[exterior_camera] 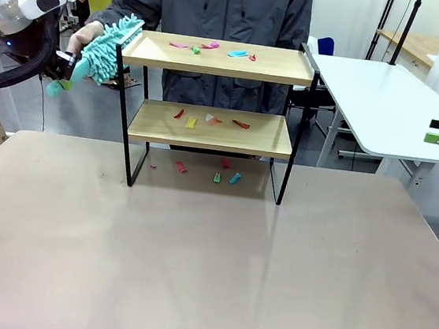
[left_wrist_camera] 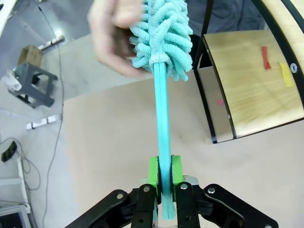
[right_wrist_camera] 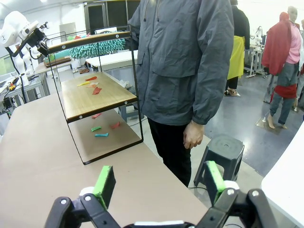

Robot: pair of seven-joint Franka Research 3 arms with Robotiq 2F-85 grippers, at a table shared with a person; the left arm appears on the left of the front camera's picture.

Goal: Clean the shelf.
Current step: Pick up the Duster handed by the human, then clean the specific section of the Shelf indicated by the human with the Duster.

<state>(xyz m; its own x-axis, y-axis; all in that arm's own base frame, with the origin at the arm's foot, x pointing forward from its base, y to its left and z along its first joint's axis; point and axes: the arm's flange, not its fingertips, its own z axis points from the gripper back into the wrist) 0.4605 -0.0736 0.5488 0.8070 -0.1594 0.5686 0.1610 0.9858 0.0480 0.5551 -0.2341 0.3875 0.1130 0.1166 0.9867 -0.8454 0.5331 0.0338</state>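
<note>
1. The shelf (exterior_camera: 278,66) stands on the table (exterior_camera: 191,272) at its 12 o'clock side, upright on four black legs. A person stands just behind it.
2. Top board holds small coloured scraps (exterior_camera: 238,53): pink, green, pink, blue and red, spread across the middle.
3. The lower board (exterior_camera: 262,141) holds more bits in red, yellow, pale orange and red, near its middle.
4. Further bits lie on the table under the shelf between the legs: pink, red, green, blue.
5. The left gripper (left_wrist_camera: 163,168) is at 9 o'clock of the shelf, level with the top board. Its green pads are clamped on the teal handle of a duster (left_wrist_camera: 161,114).
6. The fluffy duster head lies at the 9 o'clock end of the top board, touching the frame there.
7. The person's hand (left_wrist_camera: 111,38) grasps the duster head from the side away from the shelf.
8. The right gripper (right_wrist_camera: 159,183) is at 3 o'clock, well apart from the shelf and beside a white side table. Its fingers (right_wrist_camera: 105,183) are spread wide with nothing between them.
</note>
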